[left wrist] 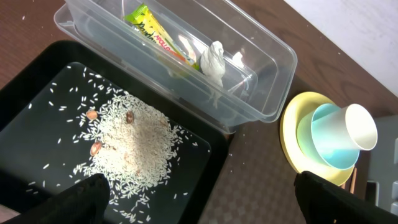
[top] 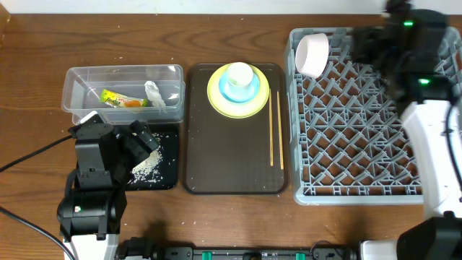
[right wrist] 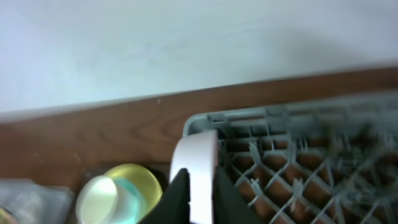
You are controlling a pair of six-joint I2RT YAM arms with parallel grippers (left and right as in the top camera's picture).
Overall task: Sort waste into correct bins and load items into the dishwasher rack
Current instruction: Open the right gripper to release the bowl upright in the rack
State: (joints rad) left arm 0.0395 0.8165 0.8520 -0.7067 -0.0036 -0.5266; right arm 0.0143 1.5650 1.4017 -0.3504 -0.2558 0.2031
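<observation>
Overhead, the white bowl [top: 312,54] stands on edge at the dishwasher rack's [top: 361,130] far-left corner. Only the right wrist view shows the right tool [right wrist: 198,193] nearly shut. The left wrist view shows the left tool [left wrist: 199,190] spread above rice scraps [left wrist: 134,146] in the black tray [left wrist: 31,93], with the wrapper [left wrist: 155,34] and tissue [left wrist: 214,59] in the clear tub [left wrist: 277,93].

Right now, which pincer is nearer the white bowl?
Right. The right pincer is above the rack, to the right of the white bowl. The left pincer hangs over the rice in the black tray, far off.
</observation>
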